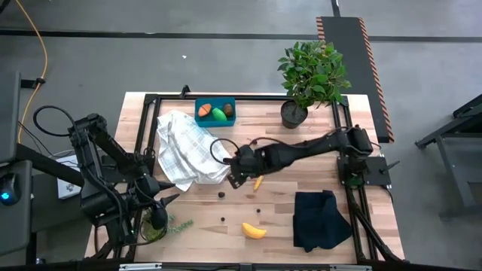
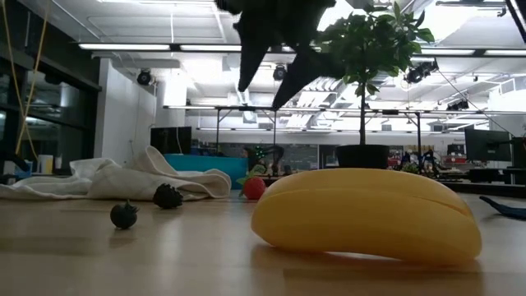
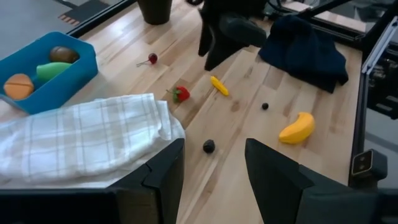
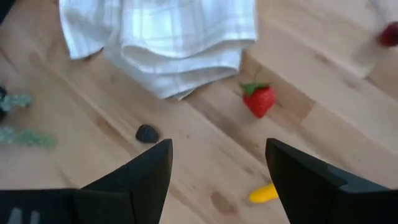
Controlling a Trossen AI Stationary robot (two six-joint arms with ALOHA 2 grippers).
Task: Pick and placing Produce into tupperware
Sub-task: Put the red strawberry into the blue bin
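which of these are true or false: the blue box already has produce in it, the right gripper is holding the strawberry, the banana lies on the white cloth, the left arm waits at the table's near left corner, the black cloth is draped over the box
1. The blue box already holds produce. True: three pieces lie inside.
2. The right gripper holds the strawberry. False: it is open and empty above the table, the strawberry lying ahead of it.
3. The banana lies on the white cloth. False: it rests on bare wood.
4. The left gripper waits at the near left corner. True.
5. The black cloth covers the box. False: it lies apart, near the right edge.
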